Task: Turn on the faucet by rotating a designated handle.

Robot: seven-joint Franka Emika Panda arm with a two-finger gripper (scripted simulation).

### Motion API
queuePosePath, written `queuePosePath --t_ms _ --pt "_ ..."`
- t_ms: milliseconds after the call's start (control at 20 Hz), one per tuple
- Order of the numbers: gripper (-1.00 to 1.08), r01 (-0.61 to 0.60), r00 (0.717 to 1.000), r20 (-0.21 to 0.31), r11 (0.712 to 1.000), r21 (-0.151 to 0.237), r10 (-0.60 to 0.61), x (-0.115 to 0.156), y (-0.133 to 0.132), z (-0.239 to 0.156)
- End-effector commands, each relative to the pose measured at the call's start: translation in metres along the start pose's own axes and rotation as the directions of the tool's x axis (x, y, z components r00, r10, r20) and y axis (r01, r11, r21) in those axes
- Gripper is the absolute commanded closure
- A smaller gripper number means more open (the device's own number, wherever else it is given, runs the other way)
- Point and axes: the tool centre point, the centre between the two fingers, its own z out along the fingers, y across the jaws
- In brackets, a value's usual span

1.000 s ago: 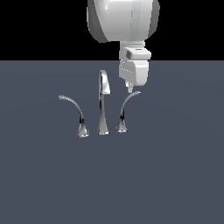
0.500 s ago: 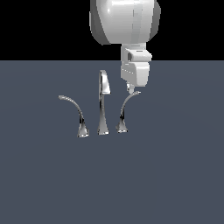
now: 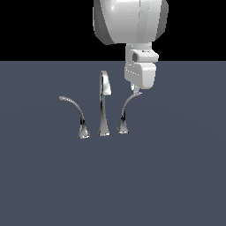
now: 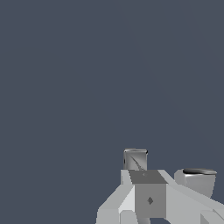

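Chrome catches the light on the faucet (image 3: pixel 103 106), a small three-piece set standing on the flat grey-blue floor (image 3: pixel 176 176) a little above the middle of the exterior view. Its tall slim spout (image 3: pixel 104 103) rises from a flared base in the centre. To the exterior view's left stands the longer lever (image 3: pixel 74 112), arching widely outward; to the exterior view's right stands the handle (image 3: pixel 125 111), the shorter and steeper lever, curving up to a pale tip. The white arm (image 3: pixel 130 22) hangs down from the top of that view, and its gripper (image 3: pixel 136 91) sits directly over the handle's tip, appearing to meet it, though contact cannot be confirmed from this angle. The fingers show below the bulky hand body there, but whether the jaws are spread or pressed together cannot be told. In the wrist view, a square-ended chrome part of the faucet pokes up beyond the pale gripper body, with a rounded grey piece (image 4: pixel 197 179) beside it that may be part of the faucet; the rest is bare floor.
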Motion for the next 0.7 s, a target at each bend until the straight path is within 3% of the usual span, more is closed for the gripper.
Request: queuePosePath --t_ms 0,200,300,650 --pt "1.08 0.0 1.0 0.0 1.0 0.0 0.0 0.004 0.009 0.0" --pt "1.08 0.0 1.0 0.0 1.0 0.0 0.0 0.01 0.023 0.0" --pt "1.08 0.011 1.0 0.0 1.0 0.01 -0.011 0.002 0.013 0.0" --pt "1.08 0.007 1.0 0.0 1.0 0.006 -0.007 -0.002 0.035 0.0"
